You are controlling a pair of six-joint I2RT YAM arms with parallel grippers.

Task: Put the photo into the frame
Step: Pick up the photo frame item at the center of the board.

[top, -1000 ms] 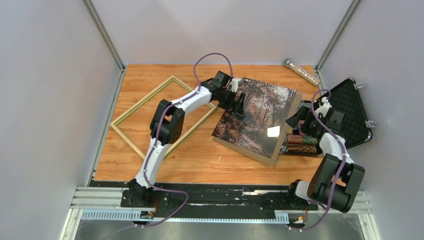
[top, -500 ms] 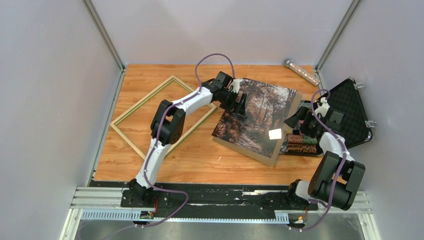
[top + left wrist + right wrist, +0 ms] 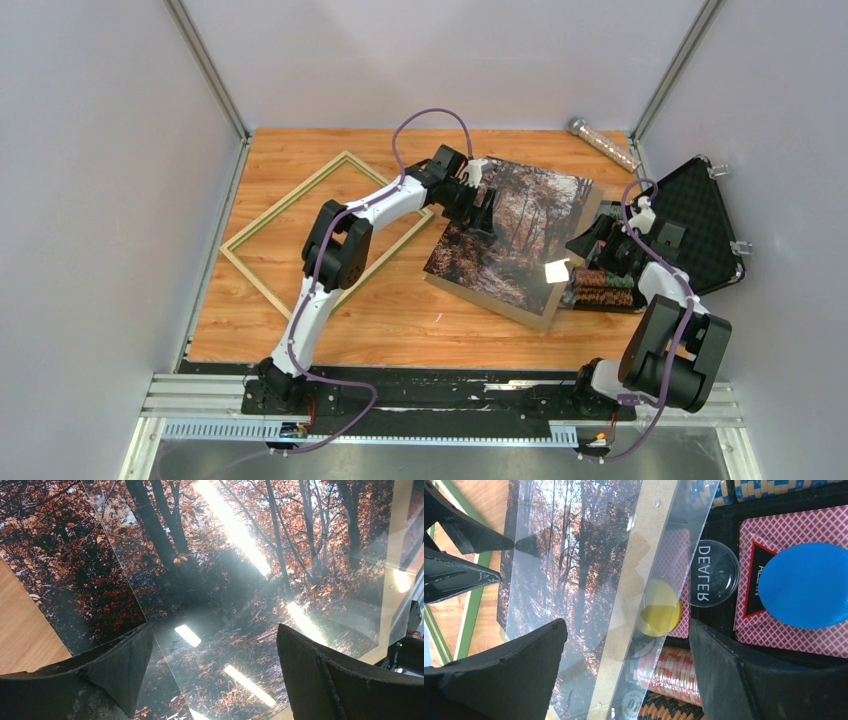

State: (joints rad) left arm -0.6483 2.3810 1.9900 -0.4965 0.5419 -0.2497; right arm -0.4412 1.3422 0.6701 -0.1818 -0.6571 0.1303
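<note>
- Orange wood-grain counter [image 3: 400,310]: carries every item.
- Thin-railed rectangular frame, pale wood back uppermost [image 3: 285,202]: flat on the left half, opening unfilled.
- Autumn-forest rectangular photo [image 3: 525,230]: right of the frame, face up on a brown backing board [image 3: 651,520], under a clear sheet [image 3: 674,540].
- Left hand [image 3: 215,630]: spread over the photo's left part, holding nothing.
- Right hand [image 3: 628,625]: spread at the right edge, holding nothing.
- Step, judged: reaching to grip. Next calls for pinching a thin edge, then carrying it left.

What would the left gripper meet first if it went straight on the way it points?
Most likely the clear sheet covering the photo, right below the open left gripper; depth is unclear.
</note>
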